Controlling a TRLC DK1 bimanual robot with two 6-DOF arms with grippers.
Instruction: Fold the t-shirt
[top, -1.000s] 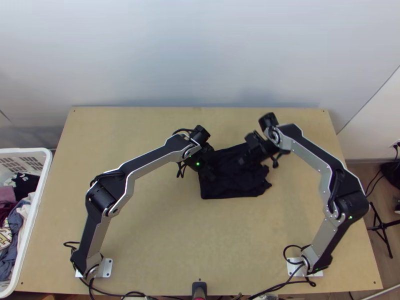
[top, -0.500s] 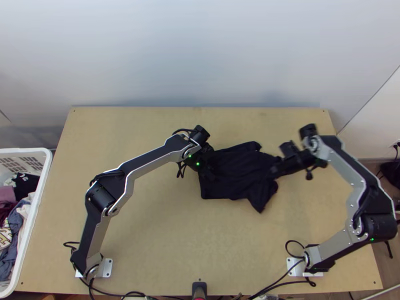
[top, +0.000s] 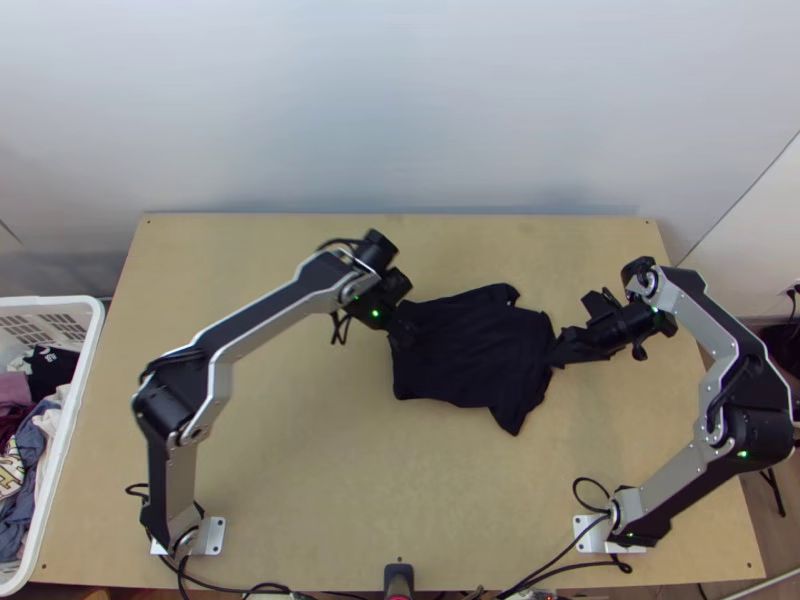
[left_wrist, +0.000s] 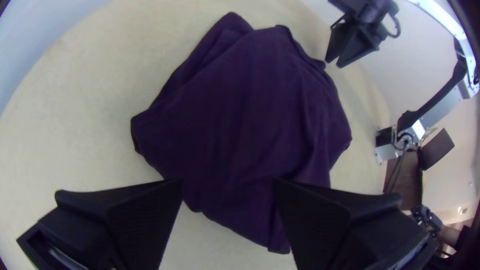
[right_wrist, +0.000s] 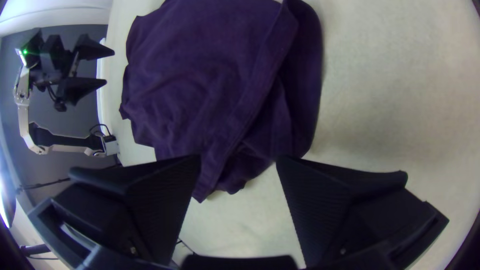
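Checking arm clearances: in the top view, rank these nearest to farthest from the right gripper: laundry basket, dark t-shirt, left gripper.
1. Dark t-shirt: its near edge is beside that gripper.
2. Left gripper: at the shirt's opposite side.
3. Laundry basket: at the view's far left.

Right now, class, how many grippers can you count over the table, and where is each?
2. In the top view, the left gripper is at the left side of the dark shirt, and the right gripper is at its right side. Both are open.
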